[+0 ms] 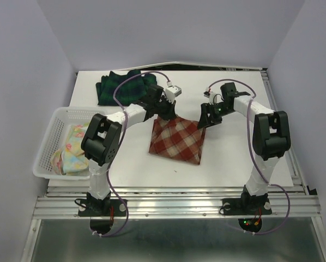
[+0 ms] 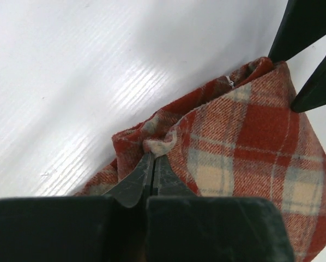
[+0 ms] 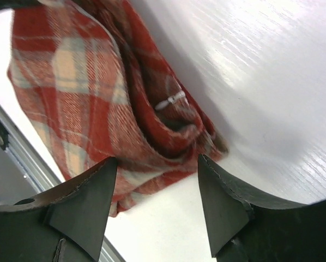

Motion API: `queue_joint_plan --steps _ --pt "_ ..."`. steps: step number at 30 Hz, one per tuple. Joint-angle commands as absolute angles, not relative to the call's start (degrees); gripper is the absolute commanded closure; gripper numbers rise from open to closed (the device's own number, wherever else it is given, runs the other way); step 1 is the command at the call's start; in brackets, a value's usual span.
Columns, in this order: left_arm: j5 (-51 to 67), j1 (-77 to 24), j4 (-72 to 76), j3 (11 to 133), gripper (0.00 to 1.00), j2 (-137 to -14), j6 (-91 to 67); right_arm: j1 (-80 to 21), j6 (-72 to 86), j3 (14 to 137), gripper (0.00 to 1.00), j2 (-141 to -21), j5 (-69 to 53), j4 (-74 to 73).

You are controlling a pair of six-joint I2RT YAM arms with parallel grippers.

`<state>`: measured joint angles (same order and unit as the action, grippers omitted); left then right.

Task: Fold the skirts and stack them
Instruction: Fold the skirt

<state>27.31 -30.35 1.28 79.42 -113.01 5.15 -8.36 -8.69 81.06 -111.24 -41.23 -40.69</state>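
Observation:
The red-and-cream plaid skirt point(image 1: 176, 141) lies in the middle of the table. My left gripper point(image 1: 164, 112) is at its far left corner, shut on a pinch of the hem point(image 2: 160, 146). My right gripper point(image 1: 205, 121) is part shut at the far right corner, and the bunched corner of the red-and-cream skirt point(image 3: 152, 131) lies between its fingertips point(image 3: 106, 166). The dark green-navy plaid skirt point(image 1: 122, 87) lies at the back left of the table. The pastel flowered skirt point(image 1: 70, 150) lies crumpled inside the white mesh basket point(image 1: 49, 131).
The basket stands at the table's left edge beside the left arm. Grey walls close in the back and both sides. Aluminium rails point(image 1: 174, 204) run along the near edge by the arm bases. In the left wrist view the right gripper's dark fingers point(image 2: 310, 54) show at the top right.

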Motion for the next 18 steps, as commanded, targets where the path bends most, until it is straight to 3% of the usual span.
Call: queue_joint_plan --steps 1,10,18 --pt "27.95 -29.18 3.52 80.24 1.0 -110.29 3.25 -8.96 -9.93 80.33 0.34 -111.97 -37.89 -37.79" --pt "31.2 -27.6 2.19 80.77 1.0 -120.23 0.97 -8.96 -8.62 83.76 0.31 -108.29 -31.55 -37.53" --pt "32.25 -25.4 2.55 81.74 1.0 -123.22 -1.58 -11.07 3.41 79.04 0.3 -100.81 -53.59 -31.75"
